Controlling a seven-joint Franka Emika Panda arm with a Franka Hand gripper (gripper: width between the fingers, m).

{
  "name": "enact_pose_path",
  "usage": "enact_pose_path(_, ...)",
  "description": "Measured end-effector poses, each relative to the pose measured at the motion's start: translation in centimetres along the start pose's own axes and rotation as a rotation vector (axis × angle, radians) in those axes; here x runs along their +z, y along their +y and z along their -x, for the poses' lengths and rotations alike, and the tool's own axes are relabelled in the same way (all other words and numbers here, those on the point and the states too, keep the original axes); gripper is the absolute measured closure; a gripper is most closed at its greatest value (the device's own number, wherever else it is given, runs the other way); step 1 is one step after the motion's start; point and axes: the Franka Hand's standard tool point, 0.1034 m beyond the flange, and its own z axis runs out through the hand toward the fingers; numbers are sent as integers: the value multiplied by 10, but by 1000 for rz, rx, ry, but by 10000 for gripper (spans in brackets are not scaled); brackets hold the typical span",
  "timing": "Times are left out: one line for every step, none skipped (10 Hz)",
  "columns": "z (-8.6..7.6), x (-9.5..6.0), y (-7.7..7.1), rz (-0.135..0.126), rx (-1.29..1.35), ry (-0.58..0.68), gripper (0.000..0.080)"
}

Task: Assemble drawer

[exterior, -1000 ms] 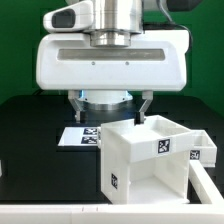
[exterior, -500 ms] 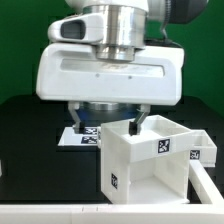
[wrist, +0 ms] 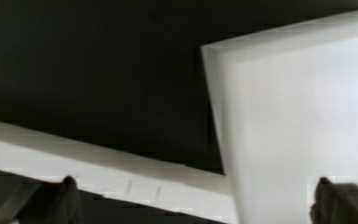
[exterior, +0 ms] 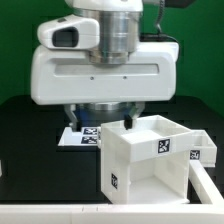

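Beneath the wide-spread claw [exterior: 104, 116], now shifted toward the exterior view's left: black table [exterior: 30, 132]; in front, white box [exterior: 135, 158]; behind, green wall [exterior: 14, 45].

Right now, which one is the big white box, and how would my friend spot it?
Look at the black table under the robot's big white arm. In front of the flat marker board stands the casing, a tall white open box. Unlike the lower white piece on the exterior view's right, it is cube-like and tallest.
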Motion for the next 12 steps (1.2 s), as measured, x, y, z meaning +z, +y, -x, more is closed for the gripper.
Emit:
enact_pose_path(-1,5,-5,1,8,2,150)
enact_pose_path(-2,9,-7,5,14,3,150)
enact_pose_path(-3,11,-8,8,13,7,150)
enact_pose_path(-3,11,-6,8,17,8,238)
enact_pose_path(-3,11,-6,8,35,7,373)
enact_pose_path(-3,11,-5,8,36,7,373)
enact_pose_path(-3,11,-5,7,45,7,556)
enact_pose_path(-3,11,-6,6,171,8,692)
enact_pose_path(-3,12,-6,5,248,8,692)
enact_pose_path(-2,12,-6,4,323,5,764)
enact_pose_path(-1,11,-7,2,365,0,764)
enact_pose_path(0,11,-9,-1,419,-6,764)
